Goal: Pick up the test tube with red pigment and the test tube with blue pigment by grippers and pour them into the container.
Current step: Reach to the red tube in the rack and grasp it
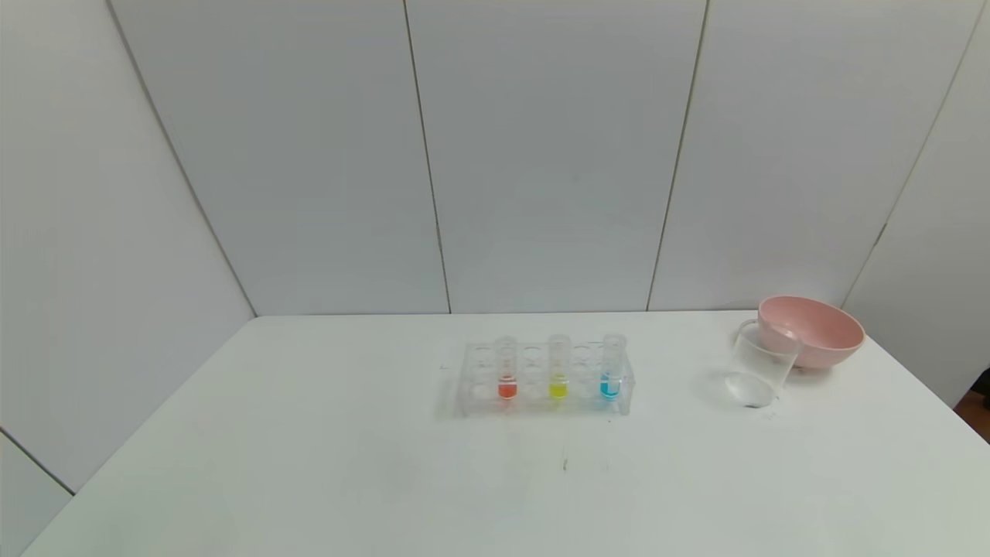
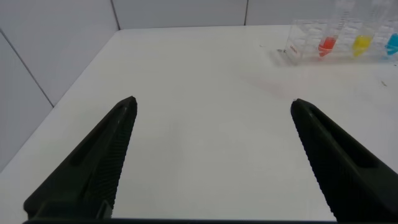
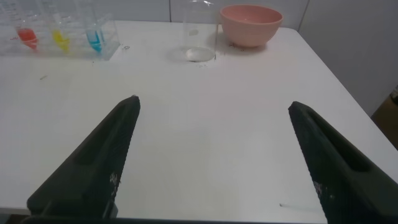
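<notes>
The test tube with red pigment (image 1: 506,371) stands upright in a clear rack (image 1: 472,383) at the middle of the white table, with a yellow-liquid tube (image 1: 558,370) beside it and the test tube with blue pigment (image 1: 611,367) at the rack's right end. The container (image 1: 762,367), a clear cup, stands to the right of the rack. Neither arm shows in the head view. My left gripper (image 2: 212,104) is open over bare table, with the rack (image 2: 298,43) far ahead. My right gripper (image 3: 212,104) is open too, nothing between its fingers, the container (image 3: 199,31) far ahead.
A pink bowl (image 1: 812,331) sits right behind the container near the table's back right corner. Grey wall panels close off the back and left. The table's right edge (image 1: 940,402) runs close past the bowl.
</notes>
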